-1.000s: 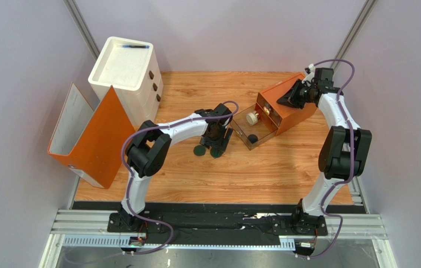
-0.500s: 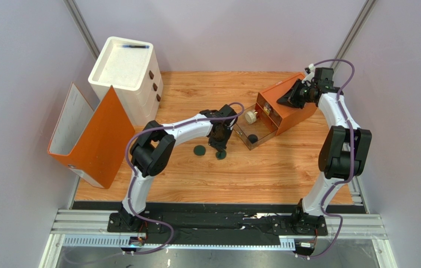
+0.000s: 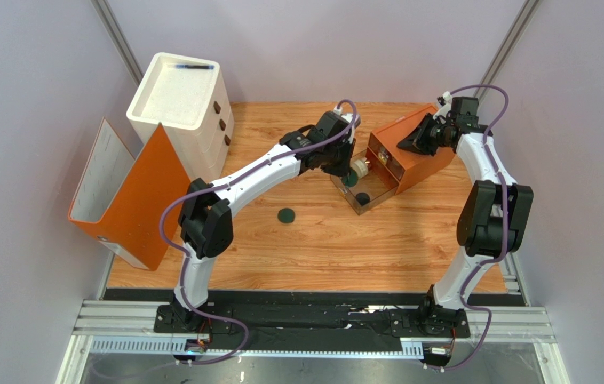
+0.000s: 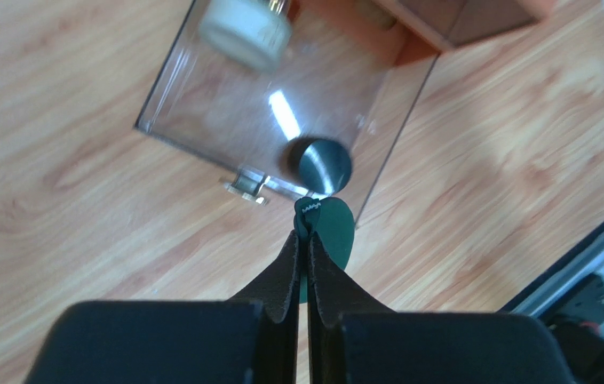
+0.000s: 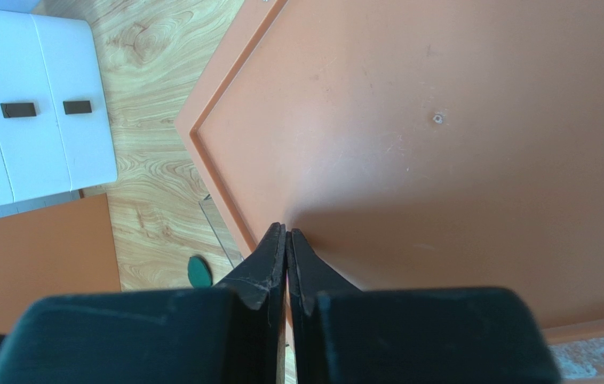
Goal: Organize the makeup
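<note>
Loose green disc [image 3: 285, 215]: lies flat near the middle of the tabletop [image 3: 345, 248], well apart from both grippers. My left arm [image 3: 257, 172] is the nearer one.
Left arm: stretched from the near edge toward the far-right part of the tabletop, wrist tipped down.
Left gripper [image 4: 307, 230]: jaws together, clamped on the rim of the held green disc [image 4: 331, 238], which pokes out past the fingertips.
Key relation: the held disc hangs above the front edge of the clear drawer [image 4: 185, 144]. The drawer floor lies just ahead and below, so I judge a short reach forward comes first.
Black jar [image 4: 321, 164]: inside the drawer, just beyond the disc, and I could knock it.
Cream jar [image 4: 247, 30]: deeper in, toward the drawer's back.
Right gripper [image 5: 285, 232]: jaws together on nothing, tips against the orange box [image 5: 457, 160] near the far-right corner.
</note>
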`<state>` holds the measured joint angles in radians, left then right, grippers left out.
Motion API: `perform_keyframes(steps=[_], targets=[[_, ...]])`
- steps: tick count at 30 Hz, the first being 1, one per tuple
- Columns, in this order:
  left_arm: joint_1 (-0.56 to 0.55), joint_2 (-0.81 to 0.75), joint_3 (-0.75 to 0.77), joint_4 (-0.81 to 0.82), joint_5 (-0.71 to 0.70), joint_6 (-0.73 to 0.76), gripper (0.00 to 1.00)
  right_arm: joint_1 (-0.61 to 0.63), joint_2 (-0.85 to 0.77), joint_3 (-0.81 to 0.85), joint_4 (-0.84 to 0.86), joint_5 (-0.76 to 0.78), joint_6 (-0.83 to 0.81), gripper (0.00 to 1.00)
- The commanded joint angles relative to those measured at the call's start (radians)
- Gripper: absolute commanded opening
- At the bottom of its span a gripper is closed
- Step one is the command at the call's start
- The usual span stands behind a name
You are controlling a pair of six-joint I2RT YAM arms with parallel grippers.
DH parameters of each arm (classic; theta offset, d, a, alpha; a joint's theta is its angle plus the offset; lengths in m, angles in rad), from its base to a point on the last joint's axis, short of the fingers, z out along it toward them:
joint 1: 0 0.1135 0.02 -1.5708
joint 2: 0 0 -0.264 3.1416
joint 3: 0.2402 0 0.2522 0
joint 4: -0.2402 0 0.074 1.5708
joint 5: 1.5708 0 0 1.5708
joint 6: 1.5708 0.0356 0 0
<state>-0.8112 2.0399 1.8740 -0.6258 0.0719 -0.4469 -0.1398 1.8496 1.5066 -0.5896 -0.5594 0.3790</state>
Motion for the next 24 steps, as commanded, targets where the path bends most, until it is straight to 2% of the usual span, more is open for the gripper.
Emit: perform_keyframes(steps=[1,3,5,6,9,10,14,17,23,24], targets=[[-0.003,0.046,0.132,0.028,0.035,-0.058,0.06,0.014,0.125,-0.1,-0.25,0.188,-0.066,0.05],[-0.003,0.114,0.193,-0.012,0.029,-0.078,0.17,0.014,0.125,-0.1,-0.25,0.19,-0.066,0.05],[-0.003,0.17,0.266,-0.034,0.026,-0.088,0.32,0.014,0.12,-0.1,-0.251,0.193,-0.066,0.05],[-0.006,0.184,0.301,-0.041,0.016,-0.098,0.45,0.014,0.122,-0.1,-0.253,0.193,-0.066,0.05],[-0.005,0.221,0.346,-0.066,0.006,-0.092,0.58,0.014,0.119,-0.1,-0.25,0.191,-0.066,0.05],[-0.003,0.229,0.364,-0.081,0.002,-0.087,0.66,0.014,0.117,-0.1,-0.251,0.191,-0.066,0.05],[-0.003,0.194,0.335,-0.084,-0.044,-0.053,0.7,0.014,0.115,-0.102,-0.25,0.191,-0.068,0.05],[0.006,0.126,0.245,-0.071,-0.07,-0.035,0.73,0.014,0.117,-0.102,-0.25,0.19,-0.066,0.05],[0.049,-0.046,-0.016,-0.084,-0.165,-0.007,0.73,0.014,0.114,-0.106,-0.248,0.187,-0.069,0.05],[0.052,-0.093,-0.097,-0.092,-0.179,-0.001,0.73,0.014,0.114,-0.106,-0.246,0.188,-0.065,0.05]])
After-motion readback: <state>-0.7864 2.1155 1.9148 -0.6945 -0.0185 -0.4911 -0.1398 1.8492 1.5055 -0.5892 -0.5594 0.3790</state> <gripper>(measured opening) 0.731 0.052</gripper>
